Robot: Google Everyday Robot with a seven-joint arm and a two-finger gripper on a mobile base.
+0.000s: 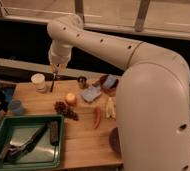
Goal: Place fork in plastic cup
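Note:
My gripper [55, 73] hangs at the back left of the wooden table, just right of the white cup [38, 82]. It is shut on the fork [53, 84], a slim thing that points down from the fingers, its tip well above the table top. The light-blue plastic cup [16, 106] stands at the table's left edge, to the front left of the gripper and well apart from it. The arm reaches in from the right above the table.
A green tray [3, 131] with dark utensils [30, 141] lies at the front left. A tiny dark metal cup [81, 81], a blue sponge [91, 93], an orange ball [70, 99], a dark cluster [65, 109], a red chili [97, 117] and a yellow piece [109, 107] lie mid-table.

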